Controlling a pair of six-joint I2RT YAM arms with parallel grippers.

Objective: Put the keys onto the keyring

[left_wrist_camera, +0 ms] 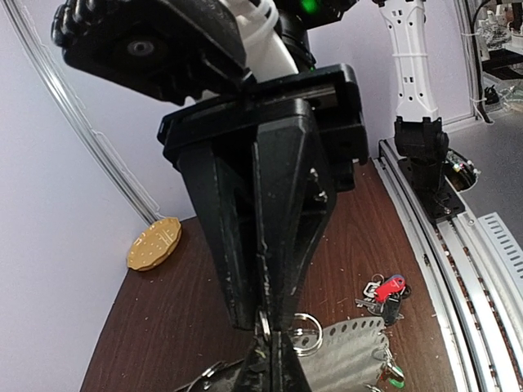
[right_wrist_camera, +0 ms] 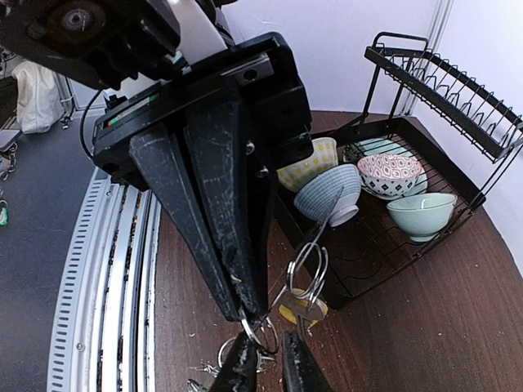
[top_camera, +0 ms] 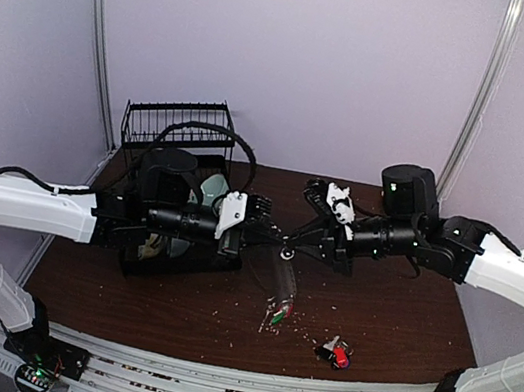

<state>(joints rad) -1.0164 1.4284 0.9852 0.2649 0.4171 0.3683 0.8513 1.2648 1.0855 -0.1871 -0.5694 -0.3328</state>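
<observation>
The left claw reads clenched on my screens, the right slightly open: the left claw [right_wrist_camera: 245, 306] and the right claw [left_wrist_camera: 265, 318] meet tip to tip above the middle of the table [top_camera: 404, 312], the left nipping thin steel wire. Whether that wire is the keyring itself or a small split ring [left_wrist_camera: 306, 335] on it, I cannot tell. The keyring [left_wrist_camera: 353, 345] hangs straight down from that meeting point, its long axis near vertical, with a green-tagged key [top_camera: 279, 311] at its lower end, low near the tabletop. The loose keys [top_camera: 336, 353], with red and black tags, lie on the table to the near right of the hanging loop, apart from it. I judge the right arm the nearer one to fetch them, with the left holding the loop up.
</observation>
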